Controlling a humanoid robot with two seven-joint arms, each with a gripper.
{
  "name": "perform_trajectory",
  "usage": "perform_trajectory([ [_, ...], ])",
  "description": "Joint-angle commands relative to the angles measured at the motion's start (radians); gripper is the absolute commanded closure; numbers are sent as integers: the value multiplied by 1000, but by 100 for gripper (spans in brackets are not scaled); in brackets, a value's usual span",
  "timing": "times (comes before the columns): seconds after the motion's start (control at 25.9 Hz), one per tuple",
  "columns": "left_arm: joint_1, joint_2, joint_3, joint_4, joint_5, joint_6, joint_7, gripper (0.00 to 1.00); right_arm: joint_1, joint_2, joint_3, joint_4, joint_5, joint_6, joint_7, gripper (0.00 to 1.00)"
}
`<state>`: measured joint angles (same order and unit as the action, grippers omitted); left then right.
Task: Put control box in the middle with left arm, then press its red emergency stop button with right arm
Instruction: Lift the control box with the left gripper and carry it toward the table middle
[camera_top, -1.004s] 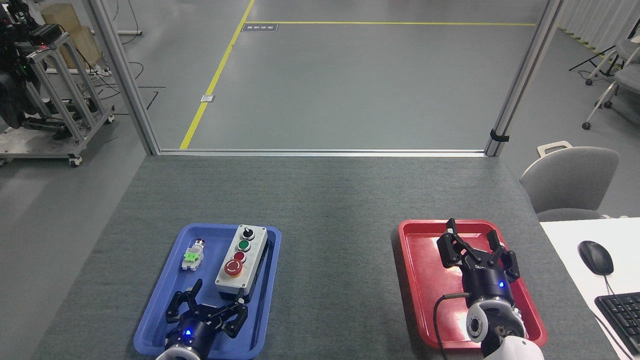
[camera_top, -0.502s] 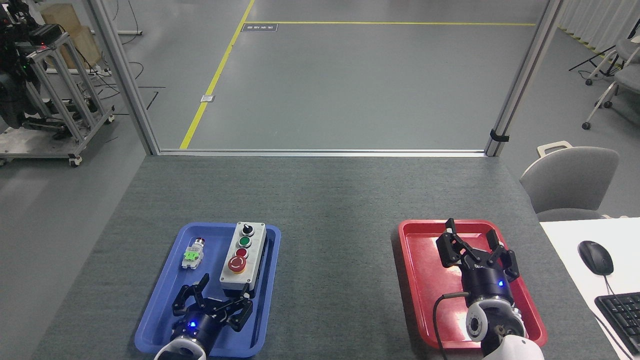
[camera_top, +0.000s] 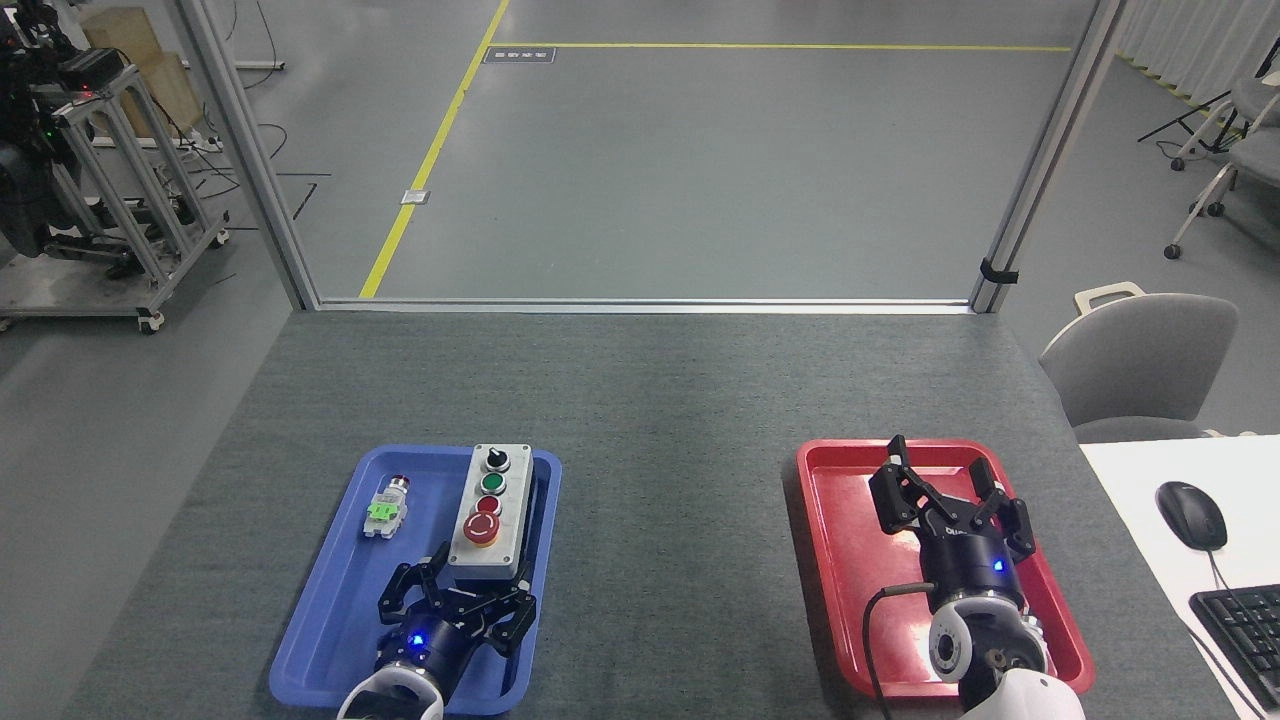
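The control box (camera_top: 489, 505) is lying in the blue tray (camera_top: 330, 620), at its right side. The left gripper (camera_top: 462, 592), fingers spread open, is reaching around the box's near end, so the grasping step is in hand. Next it needs to close and carry the box right to the table's middle. The right gripper (camera_top: 945, 495) is hovering open over the red tray (camera_top: 835, 560), waiting to press the red emergency stop button (camera_top: 481, 528).

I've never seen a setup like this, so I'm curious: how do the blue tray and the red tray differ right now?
The blue tray sits on the robot's left and holds the control box and a small silver-and-green switch part; the red tray on the right shows nothing inside but the right gripper over it. The left gripper, open, reaches around the box's near end; the right one is open on nothing. Both trays are shallow rectangles lying on the grey table.
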<state>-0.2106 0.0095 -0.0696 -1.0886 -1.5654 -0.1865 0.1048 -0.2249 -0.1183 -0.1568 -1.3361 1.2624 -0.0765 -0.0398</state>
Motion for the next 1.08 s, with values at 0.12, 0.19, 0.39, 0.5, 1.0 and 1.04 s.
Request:
perform_trajectory([
  [0.12,-81,-13,-4,139,-5,58,3,1,-1,0,0,0,0,0,0,0],
  [0.19,-116,-17,-6,193,-7,68,4,1,1,-1,0,0,0,0,0,0],
  [0.39,-170,-22,-4,250,-7,105,4,1,1,-1,2,2,0,0,0,0],
  [0.5,-185,-22,-4,273,-5,113,4,2,1,-1,0,2,0,0,0,0],
  [1.0,-214,-2,-4,268,-2,111,1,71,-1,-3,0,11,0,0,0,0],
  [1.04,-217,0,-4,268,1,110,1,80,-1,-1,0,11,0,0,0,0],
])
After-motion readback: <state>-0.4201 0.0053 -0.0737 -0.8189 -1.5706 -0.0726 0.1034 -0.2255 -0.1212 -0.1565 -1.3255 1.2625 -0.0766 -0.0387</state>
